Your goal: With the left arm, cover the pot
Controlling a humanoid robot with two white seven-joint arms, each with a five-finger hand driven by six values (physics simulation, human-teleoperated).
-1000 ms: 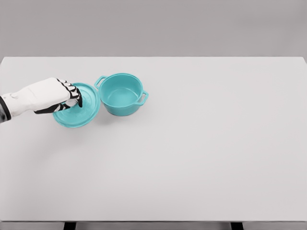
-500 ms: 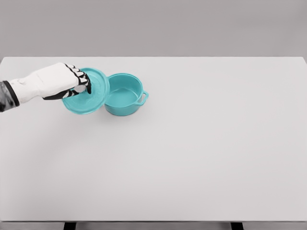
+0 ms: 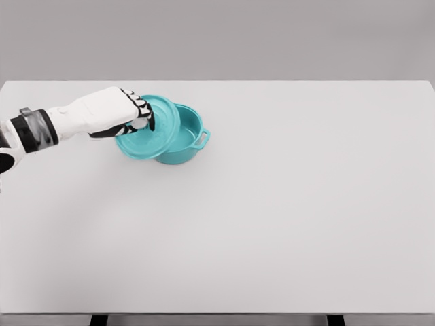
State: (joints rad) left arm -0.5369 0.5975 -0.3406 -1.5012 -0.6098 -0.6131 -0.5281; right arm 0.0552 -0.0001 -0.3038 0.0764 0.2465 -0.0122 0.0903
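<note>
The left hand (image 3: 112,112) has its fingers curled down onto the centre of the lid (image 3: 148,128), closed on what I take to be the knob, though the knob itself is hidden under the dark fingertips. A second ago the lid lay flat on the bench (image 3: 285,204) to the left of the pot (image 3: 182,136), with the hand on top of it; half a second ago it was lifted and its right edge had reached the pot's left rim. Now it has travelled further right and overlaps the left half of the pot's mouth, hiding the left handle, while the right part of the opening and the right handle still show. The lid looks tilted, its right edge higher and its lower left edge hanging outside the pot's wall. That puts the task past the pick-up and well into the carry, by my reading; what remains is a short shift right to centre the lid, levelling it, lowering it onto the rim and letting go. The pot stands where it was, upright on the bench's upper left part, just right of and below the hand. The lid hangs directly beneath the fingers, and the forearm reaches in from the left edge. The right arm is out of view.
</note>
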